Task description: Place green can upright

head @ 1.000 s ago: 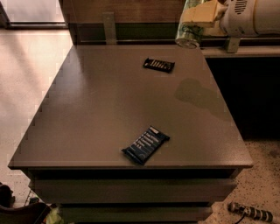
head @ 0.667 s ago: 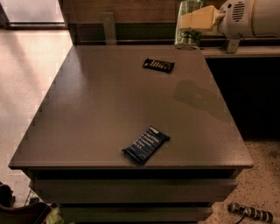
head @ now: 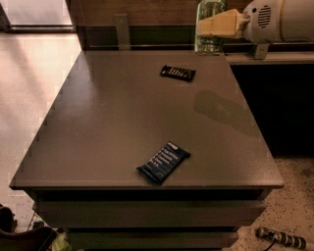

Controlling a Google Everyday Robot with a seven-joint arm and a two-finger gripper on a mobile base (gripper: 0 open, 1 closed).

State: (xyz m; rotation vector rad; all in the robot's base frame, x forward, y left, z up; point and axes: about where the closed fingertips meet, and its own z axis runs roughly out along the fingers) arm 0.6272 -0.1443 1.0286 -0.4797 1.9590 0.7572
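Observation:
The green can [head: 210, 11] is held upright in the air at the top right, above the far right corner of the table [head: 108, 127]. Its lower end [head: 208, 45] shows below the fingers. My gripper [head: 212, 25] comes in from the right on a white arm [head: 279, 20]. Its pale yellow fingers [head: 223, 24] are shut on the can's middle. The can's shadow [head: 221, 110] falls on the tabletop right of centre.
A dark snack bar wrapper [head: 178, 73] lies near the far right of the table. A blue-black snack bar wrapper [head: 163, 161] lies near the front edge. A wooden wall [head: 147, 12] runs behind the table, and a ledge [head: 270, 58] at the right.
The gripper has turned the can from tilted to upright and shifted it slightly left. The two wrappers have not moved.

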